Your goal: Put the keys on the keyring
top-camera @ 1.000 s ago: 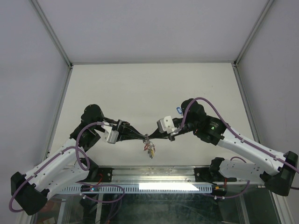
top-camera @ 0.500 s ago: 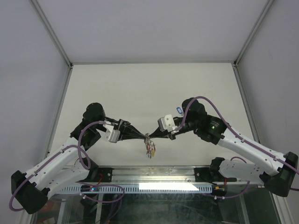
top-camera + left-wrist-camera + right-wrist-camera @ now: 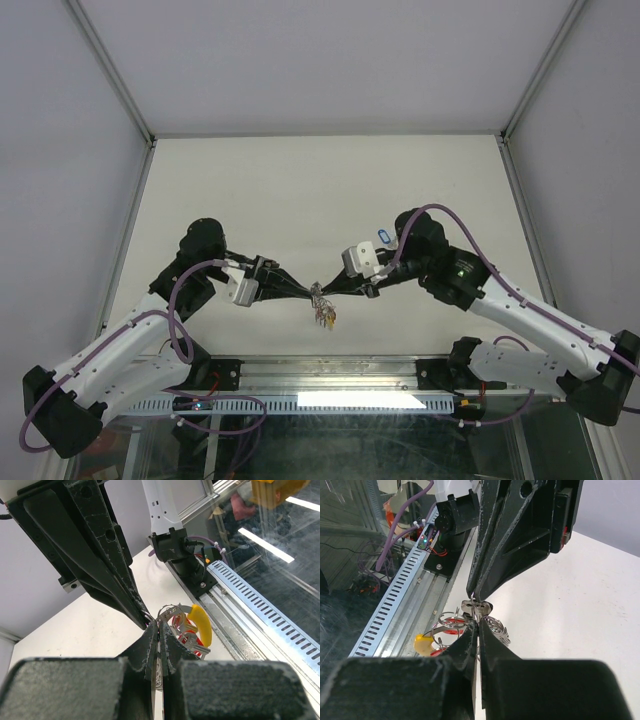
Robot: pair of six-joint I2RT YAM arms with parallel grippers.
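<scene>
**Top view:** The left tool [image 3: 306,291] and right tool [image 3: 326,289] meet tip to tip near the middle of the pale worktop's [image 3: 320,190] near edge. The ribbed silvery-grey metal keyring [image 3: 319,298] and the small silver keys with oval plastic tags [image 3: 324,318] hang between them.

**Left wrist:** The left tool is pressed together on thin metal; key or ring cannot be told.

**Right wrist:** The right tool is likewise pinched. Recommended: steady the ring, ease the key along the coil, and avoid pulling apart.

White arms [image 3: 110,355], black joints [image 3: 200,243], looped purple cables [image 3: 178,320]; scuffed black left tool [image 3: 308,292] and right tool [image 3: 326,289].
</scene>
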